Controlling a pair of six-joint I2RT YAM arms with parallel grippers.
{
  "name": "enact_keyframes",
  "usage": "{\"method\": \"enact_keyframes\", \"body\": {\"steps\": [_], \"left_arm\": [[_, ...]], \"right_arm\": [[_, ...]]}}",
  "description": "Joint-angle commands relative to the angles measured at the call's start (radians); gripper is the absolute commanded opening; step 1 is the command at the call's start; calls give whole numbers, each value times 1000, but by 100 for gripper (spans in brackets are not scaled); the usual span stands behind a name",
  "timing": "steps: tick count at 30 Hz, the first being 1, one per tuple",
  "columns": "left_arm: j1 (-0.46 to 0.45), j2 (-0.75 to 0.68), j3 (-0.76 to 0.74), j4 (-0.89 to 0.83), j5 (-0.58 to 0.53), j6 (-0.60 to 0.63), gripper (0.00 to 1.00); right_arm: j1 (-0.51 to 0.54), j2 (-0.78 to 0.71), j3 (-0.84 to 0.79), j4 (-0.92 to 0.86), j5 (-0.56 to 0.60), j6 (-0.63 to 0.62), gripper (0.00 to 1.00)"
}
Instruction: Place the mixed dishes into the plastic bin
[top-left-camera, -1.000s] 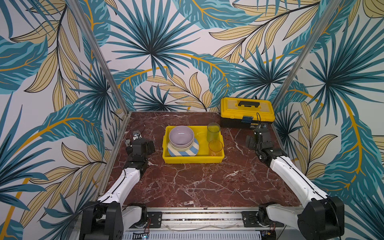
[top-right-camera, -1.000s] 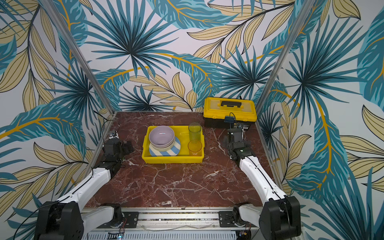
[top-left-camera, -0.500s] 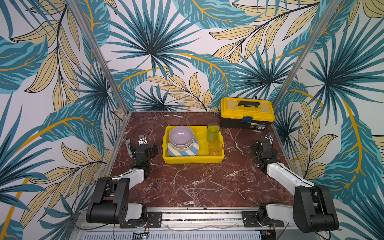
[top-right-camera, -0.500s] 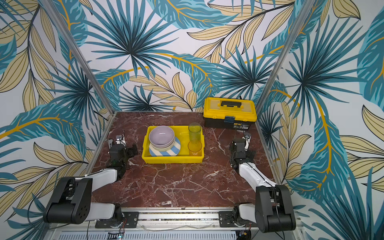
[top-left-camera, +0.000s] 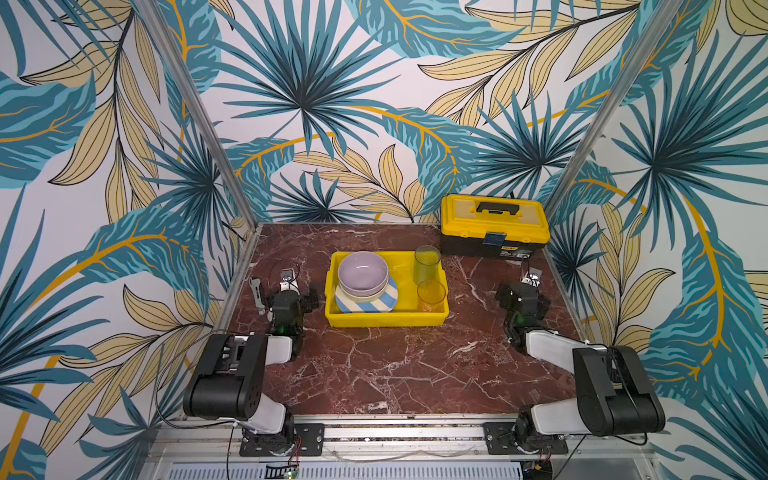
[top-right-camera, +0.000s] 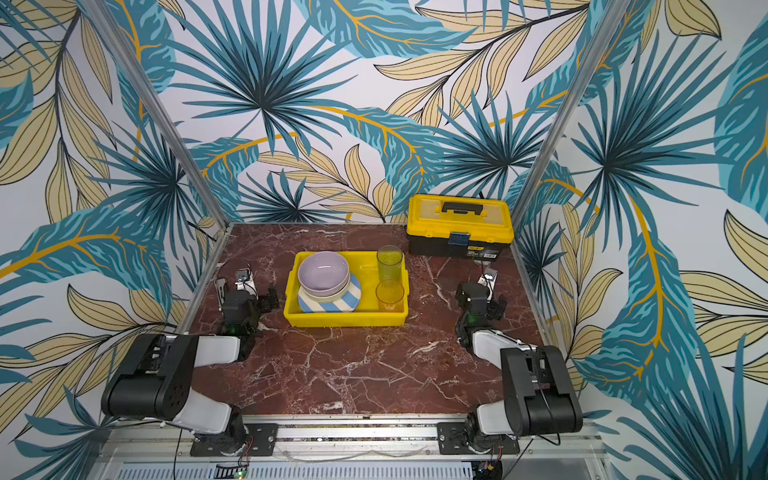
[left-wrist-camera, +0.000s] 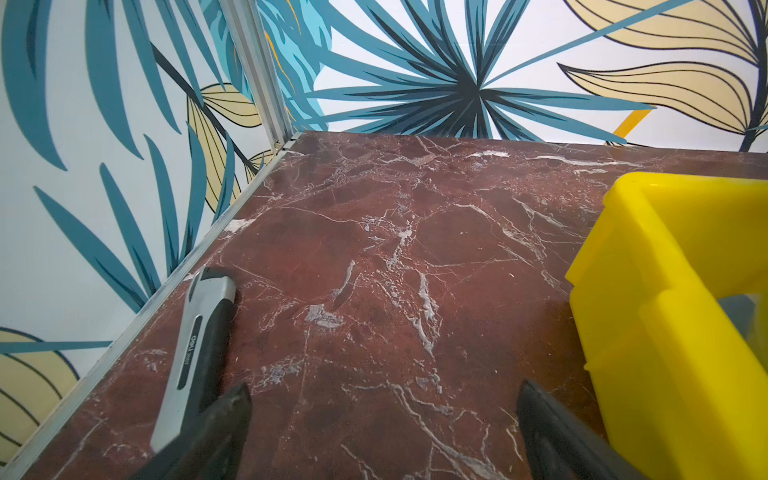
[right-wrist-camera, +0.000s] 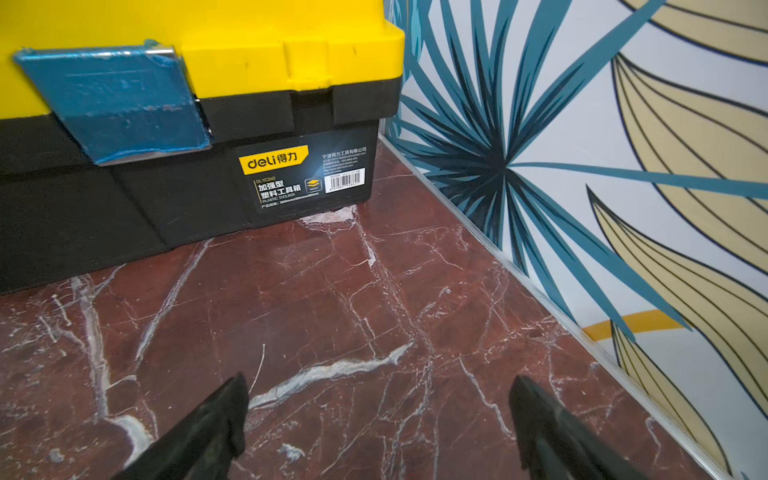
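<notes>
Both spread, empty: left end effector (left-wrist-camera: 382, 397), right end effector (right-wrist-camera: 378, 388); plastic bin (top-left-camera: 386, 321) lengthwise left-to-right

1. Your two top views looked down from high above the near edge, facing the back wall, far enough to hold the whole table (top-left-camera: 395, 374), bin (top-left-camera: 386, 320) and toolbox (top-left-camera: 494, 224). They shared almost everything.
2. Your left wrist camera sat low and close over the table, facing the back-left corner. It shared the bin's left end (left-wrist-camera: 685, 353) and the grey tool (left-wrist-camera: 195, 353) with both top views.
3. Your right wrist camera sat low, close to the toolbox front (right-wrist-camera: 124, 216), facing the back-right corner. It shared that corner with both top views.
</notes>
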Motion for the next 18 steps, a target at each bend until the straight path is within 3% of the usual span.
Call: {"method": "enact_keyframes", "body": {"steps": [1,11,18], "left_arm": [[8,2,-2,49,8,12,99],[10,2,3,41,11,9,100],[10,1,0,41,34,17,100]], "right_arm": [[-3,15,-6,81,-41,-35,100],[-3,18,-44,159,-164,-83,100],[-2,76,-134,378,-253,-125,100]]}}
